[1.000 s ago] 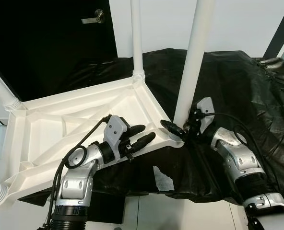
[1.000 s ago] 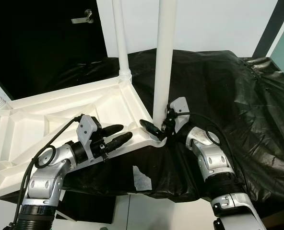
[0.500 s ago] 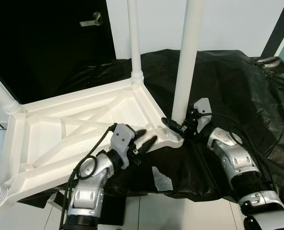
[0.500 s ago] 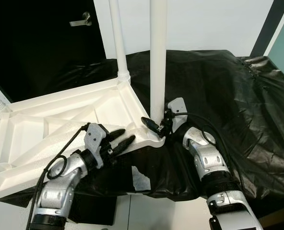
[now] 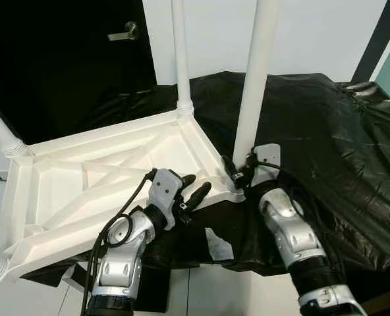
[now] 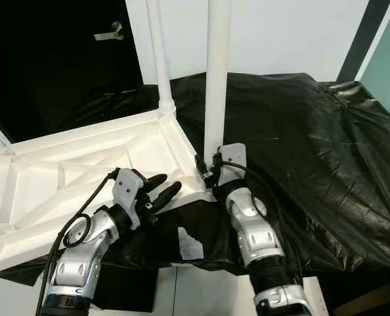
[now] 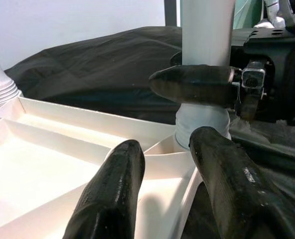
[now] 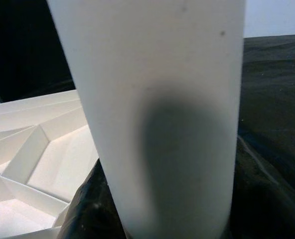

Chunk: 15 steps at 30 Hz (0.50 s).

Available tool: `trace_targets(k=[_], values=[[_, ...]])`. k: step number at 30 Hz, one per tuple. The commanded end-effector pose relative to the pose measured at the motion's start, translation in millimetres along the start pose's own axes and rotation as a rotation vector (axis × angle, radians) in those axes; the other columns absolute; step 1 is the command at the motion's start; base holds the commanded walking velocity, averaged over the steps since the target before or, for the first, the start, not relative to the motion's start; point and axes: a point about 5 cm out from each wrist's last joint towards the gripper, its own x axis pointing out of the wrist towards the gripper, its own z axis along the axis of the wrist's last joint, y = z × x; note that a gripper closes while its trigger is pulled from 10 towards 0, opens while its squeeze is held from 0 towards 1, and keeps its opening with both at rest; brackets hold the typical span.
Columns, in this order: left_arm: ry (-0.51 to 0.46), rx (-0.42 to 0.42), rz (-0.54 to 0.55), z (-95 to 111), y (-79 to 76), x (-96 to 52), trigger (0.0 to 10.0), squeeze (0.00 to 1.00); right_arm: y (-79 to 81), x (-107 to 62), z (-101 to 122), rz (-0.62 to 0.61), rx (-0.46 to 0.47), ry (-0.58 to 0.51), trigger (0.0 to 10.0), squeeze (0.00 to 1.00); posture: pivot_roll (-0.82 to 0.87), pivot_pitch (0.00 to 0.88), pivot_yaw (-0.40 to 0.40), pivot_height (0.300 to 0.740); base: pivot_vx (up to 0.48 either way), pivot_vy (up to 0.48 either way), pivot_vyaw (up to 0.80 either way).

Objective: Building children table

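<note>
Right gripper [image 5: 240, 176] clamping table leg [image 5: 253, 85]

The tops of the two upright white table legs [image 5: 253, 85] are cut off by the frame. The nearer leg is partly hidden behind the right gripper.

tabletop [image 5: 103, 174]: white matt plastic | leg [image 5: 253, 85]: smooth white | sheet [image 5: 327, 138]: glossy black, crinkled

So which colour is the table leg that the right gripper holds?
White. The table leg shows best in the left eye view, with the right gripper at its base.
</note>
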Motion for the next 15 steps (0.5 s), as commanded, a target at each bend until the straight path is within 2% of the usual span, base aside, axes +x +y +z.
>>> trace_targets(k=[1,3,5,14,15], values=[[0.012,0.008,0.048,-4.3,3.4,-0.1,10.0,0.00,-0.8,-7.6,-26.8,-0.078,0.015,0.136,10.0,0.00,-0.02,0.000,0.037,0.740,0.000,0.000,0.00],[0.012,0.008,0.048,-4.3,3.4,-0.1,10.0,0.00,-0.8,-7.6,-26.8,-0.078,0.015,0.136,10.0,0.00,-0.02,0.000,0.037,0.740,0.000,0.000,0.00],[0.004,0.012,0.064,-3.8,4.3,2.4,10.0,0.00,4.1,-8.5,-28.9,-0.139,0.068,0.146,10.0,0.00,-0.03,0.000,0.042,0.740,0.000,0.000,0.00],[-0.005,0.013,0.064,-2.3,4.0,5.9,10.0,0.00,6.9,-9.9,-23.6,-0.135,0.093,0.112,10.0,0.00,-0.04,0.000,0.046,0.740,0.000,0.000,0.00],[-0.004,0.015,0.060,-1.6,3.6,6.6,10.0,0.00,7.0,-10.4,-21.5,-0.119,0.090,0.096,10.0,1.00,-0.04,0.000,0.048,0.740,0.000,0.000,0.00]])
